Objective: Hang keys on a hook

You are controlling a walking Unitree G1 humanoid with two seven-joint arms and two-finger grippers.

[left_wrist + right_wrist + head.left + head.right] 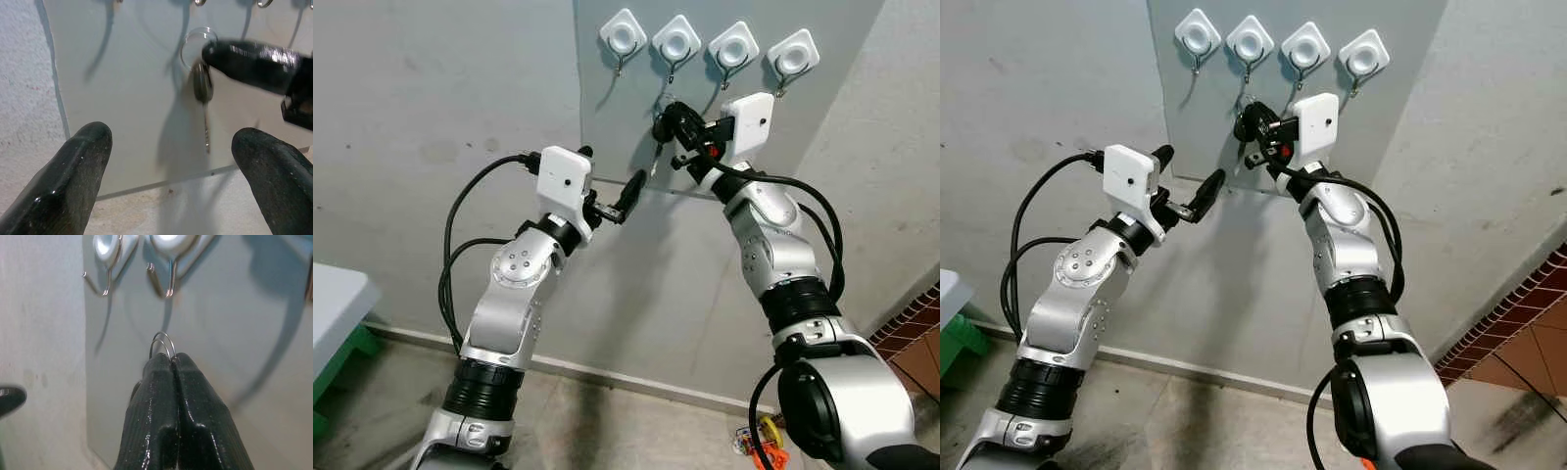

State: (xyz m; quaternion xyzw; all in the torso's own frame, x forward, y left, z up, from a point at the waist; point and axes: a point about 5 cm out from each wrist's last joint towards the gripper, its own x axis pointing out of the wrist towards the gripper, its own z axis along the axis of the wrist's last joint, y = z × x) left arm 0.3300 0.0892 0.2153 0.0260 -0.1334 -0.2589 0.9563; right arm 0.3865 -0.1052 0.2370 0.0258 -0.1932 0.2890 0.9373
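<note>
rough grey wall point(431, 117), pale floor point(607, 421), red brick tiles point(915, 343) at right, white table edge point(333, 304) with green leg point(337, 367) at left

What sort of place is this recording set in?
Probably a bare corner of a home: a rough plastered wall, a panel carrying four white wall hooks, and a tiled floor below.

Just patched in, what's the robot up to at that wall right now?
It is hanging keys. The right gripper is shut on the key ring and holds it up just below the second of four hooks on the grey wall panel; the ring is not on a hook yet. A key dangles from the ring. The left gripper is open, raised lower on the panel, holding nothing.
</note>
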